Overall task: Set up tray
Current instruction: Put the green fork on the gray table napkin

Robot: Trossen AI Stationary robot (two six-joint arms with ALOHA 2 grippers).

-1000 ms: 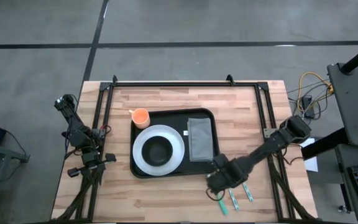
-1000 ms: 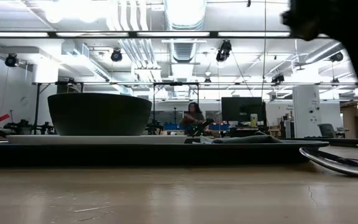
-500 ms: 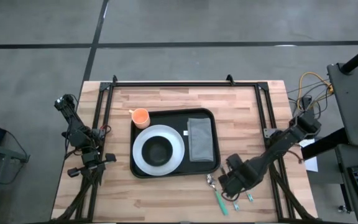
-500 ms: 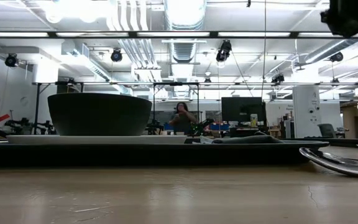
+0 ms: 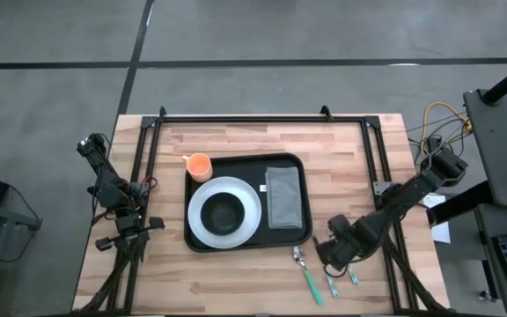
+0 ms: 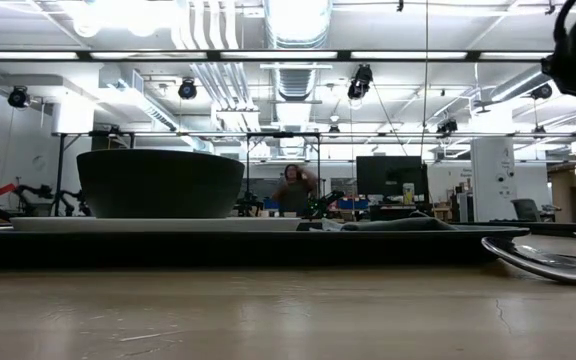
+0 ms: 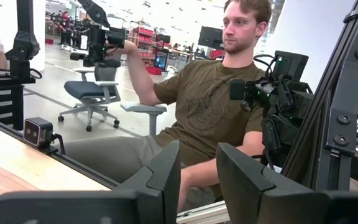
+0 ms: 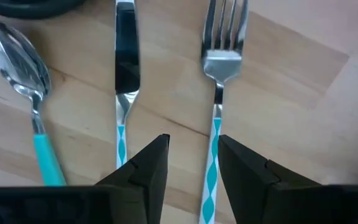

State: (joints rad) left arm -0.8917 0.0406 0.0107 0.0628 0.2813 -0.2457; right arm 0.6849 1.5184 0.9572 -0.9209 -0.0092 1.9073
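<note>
In the high view the black tray lies mid-table and carries a white plate with a dark bowl and a grey folded napkin. An orange cup stands at its far left corner. A spoon, a knife and a fork lie flat on the wood off the tray's near right corner. My right gripper hovers over them, open; in its wrist view the gripper stands above the handles of the knife and fork. My left gripper is open, parked at the table's left edge.
Black frame rails run along the far edge and both sides of the table. Bare wood lies near the tray and to its left. In the low view the tray and bowl fill the left. A seated person is beyond the table.
My right gripper has drawn back from the tray's near right corner toward the table's right edge, staying open. The spoon it covered now shows. The cutlery has not moved.
</note>
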